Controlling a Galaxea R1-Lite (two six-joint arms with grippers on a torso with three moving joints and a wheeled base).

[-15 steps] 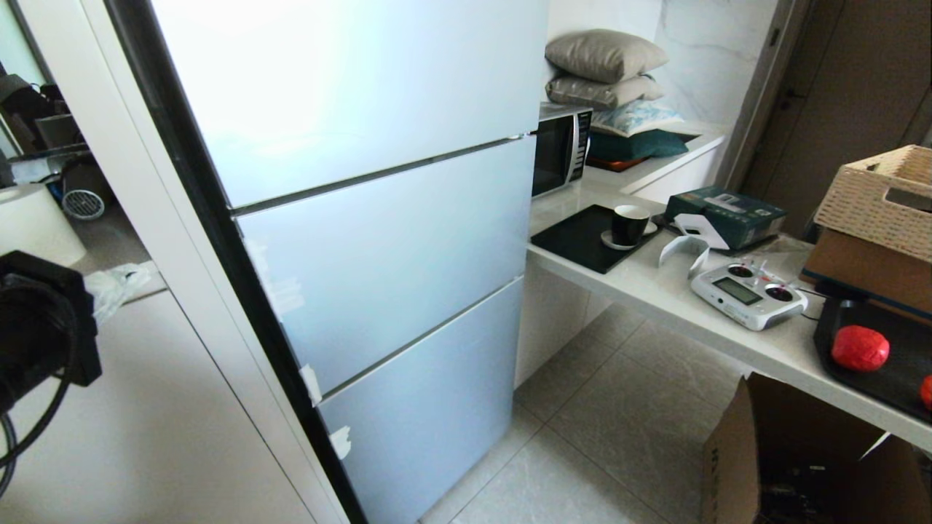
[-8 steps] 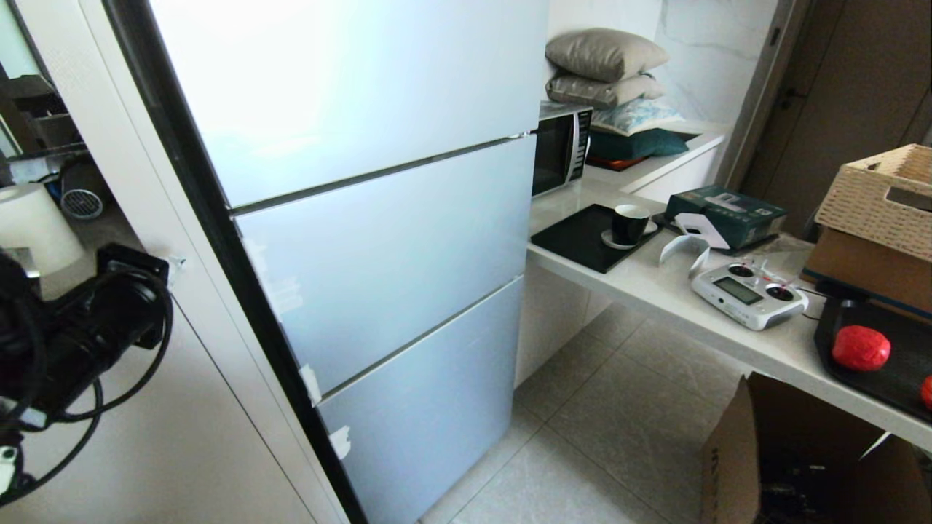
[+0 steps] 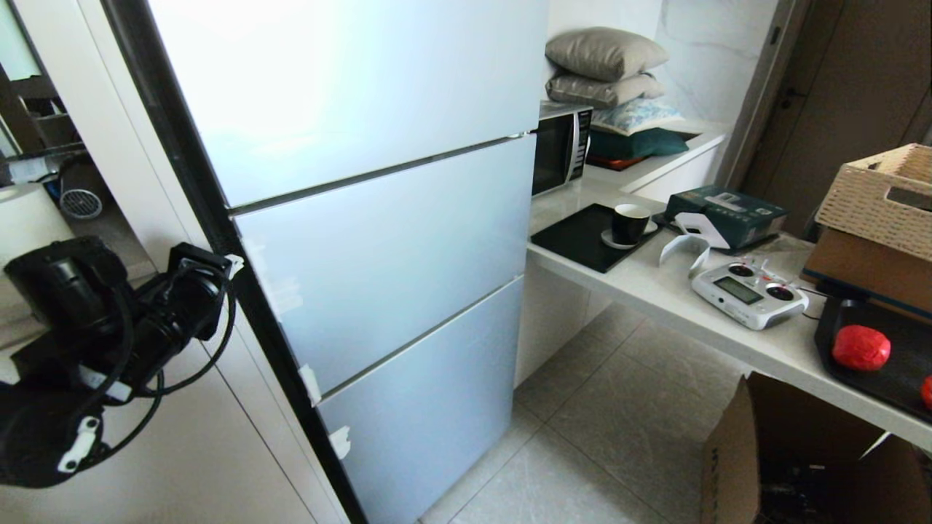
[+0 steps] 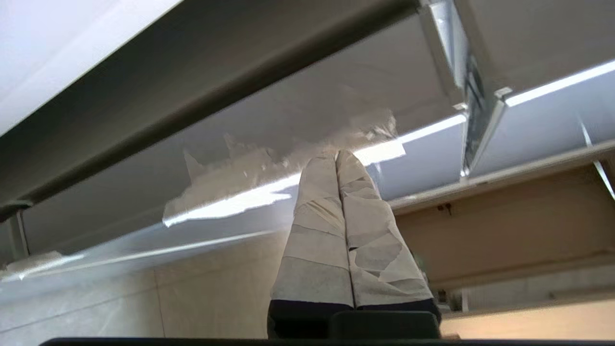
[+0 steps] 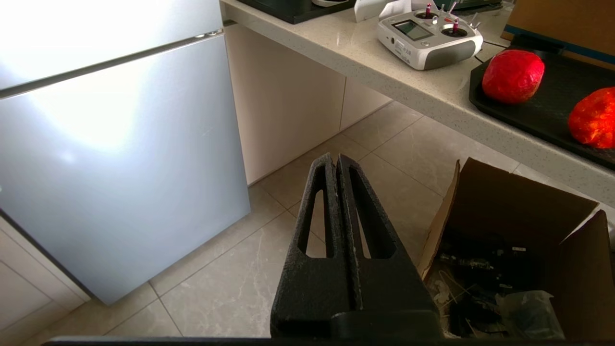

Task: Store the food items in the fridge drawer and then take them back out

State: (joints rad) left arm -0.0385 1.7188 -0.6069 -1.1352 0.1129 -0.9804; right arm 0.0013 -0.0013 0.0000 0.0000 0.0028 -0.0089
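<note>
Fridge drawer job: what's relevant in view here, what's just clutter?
Relevant:
- two red food items on the black tray
- fridge, doors closed
- left gripper, shut, at the fridge's edge

Clutter:
- remote controller
- cup
- microwave
- pillows
- wicker basket
- cardboard box

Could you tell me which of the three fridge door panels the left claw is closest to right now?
The middle panel: the left claw sits at its upper left edge, below the top panel and above the bottom panel.
</note>
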